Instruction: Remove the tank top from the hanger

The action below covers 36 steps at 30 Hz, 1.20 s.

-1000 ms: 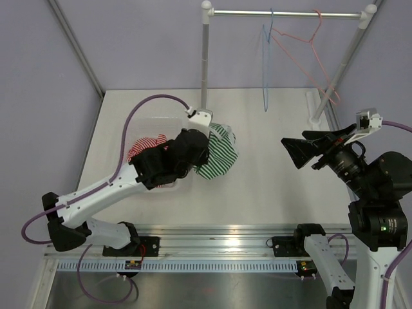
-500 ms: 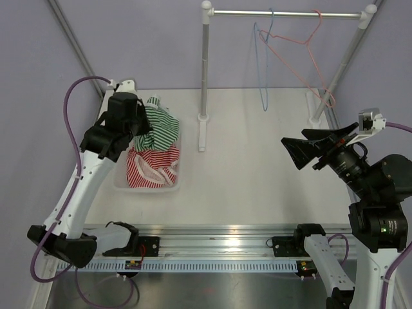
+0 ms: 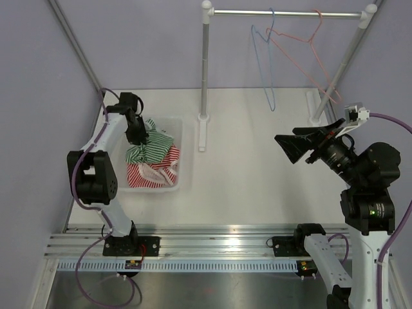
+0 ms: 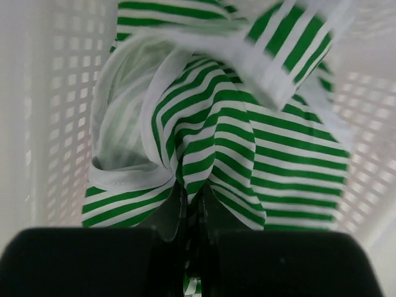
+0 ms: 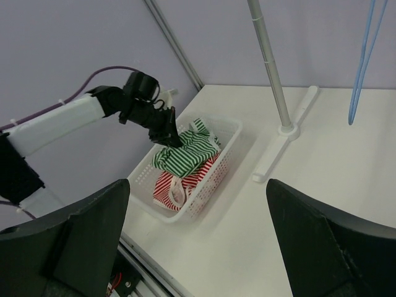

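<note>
You see the tank top (image 3: 150,141) at the left of the top view: soft knit, green and white stripes with white binding at the edges, bunched in folds. It sits in the white plastic basket (image 3: 181,161), whose walls are a square lattice, on top of a red-and-white striped garment (image 3: 152,174) that lies crumpled in the lower half. Your left gripper (image 4: 192,207) is clamped on the tank top; in the left wrist view a pleat of striped cloth is pinched between the black fingers. Your right gripper (image 3: 287,149) is at the right of the frame, jaws spread wide, holding nothing, above the matte white table (image 3: 257,187). Upper right: a thin blue wire hanger (image 3: 264,61) and a pink wire hanger (image 3: 301,53) hang on the metal rail (image 3: 286,13), well apart from the basket.
</note>
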Tool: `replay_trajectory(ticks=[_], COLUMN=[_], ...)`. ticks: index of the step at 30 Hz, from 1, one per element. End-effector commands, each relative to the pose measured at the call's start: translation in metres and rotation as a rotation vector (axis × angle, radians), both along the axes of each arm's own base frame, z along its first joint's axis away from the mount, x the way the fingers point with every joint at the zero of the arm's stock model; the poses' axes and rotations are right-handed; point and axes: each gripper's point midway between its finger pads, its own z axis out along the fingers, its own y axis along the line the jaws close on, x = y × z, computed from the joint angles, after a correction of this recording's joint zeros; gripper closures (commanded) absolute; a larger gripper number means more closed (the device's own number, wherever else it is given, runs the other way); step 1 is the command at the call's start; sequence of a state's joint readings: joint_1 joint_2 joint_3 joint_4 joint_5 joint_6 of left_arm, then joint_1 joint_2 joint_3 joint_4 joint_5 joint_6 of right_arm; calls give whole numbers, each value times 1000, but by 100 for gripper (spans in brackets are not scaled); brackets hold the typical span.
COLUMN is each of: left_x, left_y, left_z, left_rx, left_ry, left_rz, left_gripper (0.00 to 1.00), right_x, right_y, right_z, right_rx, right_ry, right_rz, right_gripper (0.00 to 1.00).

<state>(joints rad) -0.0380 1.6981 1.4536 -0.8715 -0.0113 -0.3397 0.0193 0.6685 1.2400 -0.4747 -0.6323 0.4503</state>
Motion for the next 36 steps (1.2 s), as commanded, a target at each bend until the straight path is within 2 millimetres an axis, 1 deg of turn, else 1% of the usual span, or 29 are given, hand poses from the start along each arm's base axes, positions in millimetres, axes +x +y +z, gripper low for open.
replay_trajectory(ticks=[1, 2, 3, 4, 6, 8, 9, 11, 12, 13, 15, 16, 17, 18, 19, 20, 21, 22, 23, 24, 25, 26, 28, 29, 30, 31, 32, 33, 36], left_x=[-8, -10, -9, -10, -9, -7, -7, -6, -9, -10, -13, -19, -22, -25, -31, -42, -47, -55, -73, -80, -88, -106, -124, -130, -145, -152, -156, -168, -184], left_y=[-5, -11, -15, -20, -23, -22, -23, -20, -19, -19, -16, -12, -10, -9, -9, -8, -10, -17, -15, -14, -11, -5, 6, 10, 14, 15, 17, 19, 19], left_z=[-35, -49, -52, -54, -50, -37, -20, 0, 21, 33, 61, 86, 100, 114, 129, 153, 170, 178, 204, 217, 217, 234, 236, 222, 228, 225, 207, 213, 208], left_rx=[-27, -52, -75, -85, -88, -87, -88, -73, -70, -68, -48, -29, -19, -13, -2, 8, 13, 26, 54, 74, 115, 125, 167, 182, 181, 193, 201, 191, 178], left_ry=[146, 186, 186, 191, 181, 146, 98, 44, -6, -31, -105, -173, -212, -256, -303, -378, -446, -488, -583, -641, -660, -727, -755, -735, -784, -792, -766, -819, -862], left_rz=[-67, -80, -90, -100, -104, -99, -100, -85, -86, -87, -81, -71, -68, -72, -84, -89, -105, -160, -160, -154, -136, -113, -78, -75, -73, -85, -85, -77, -95], left_gripper=[100, 100, 98, 91, 84, 69, 61, 48, 44, 39, 25, 20, 15, 1, 1, 1, 1, 1, 1, 1, 1, 1, 1, 1, 1, 1, 1, 1, 1], right_x=[0, 2, 0, 0, -3, -4, -4, -5, -2, 0, 5, 6, 9, 18, 20, 20, 25, 30, 33, 37, 40, 41, 43, 42, 42, 40, 40, 37, 34], right_y=[7, 7, 8, 8, 10, 10, 10, 9, 9, 6, 2, -4, -8, -15, -19, -24, -30, -42, -47, -54, -68, -73, -87, -87, -87, -84, -81, -83, -88], right_z=[8, 5, 5, 3, 2, -1, -3, -9, -12, -20, -25, -29, -33, -40, -44, -51, -57, -65, -68, -71, -75, -75, -76, -76, -77, -78, -79, -79, -86], right_rx=[15, 14, 16, 14, 8, 2, 0, -10, -14, -30, -50, -73, -87, -118, -139, -158, -175, -210, -230, -251, -288, -306, -358, -370, -388, -399, -403, -412, -435], right_ry=[-36, -30, -31, -25, -22, -9, -2, 20, 38, 66, 98, 128, 151, 175, 191, 223, 245, 269, 277, 289, 299, 299, 304, 302, 300, 298, 297, 288, 278], right_rz=[51, 53, 58, 62, 77, 79, 81, 75, 70, 54, 25, -13, -37, -80, -103, -129, -163, -228, -257, -294, -369, -398, -471, -474, -466, -449, -436, -443, -467], right_gripper=[1, 0, 1, 1, 0, 0, 1, 1, 1, 1, 1, 0, 0, 1, 0, 1, 0, 1, 1, 1, 1, 1, 0, 1, 0, 1, 0, 0, 1])
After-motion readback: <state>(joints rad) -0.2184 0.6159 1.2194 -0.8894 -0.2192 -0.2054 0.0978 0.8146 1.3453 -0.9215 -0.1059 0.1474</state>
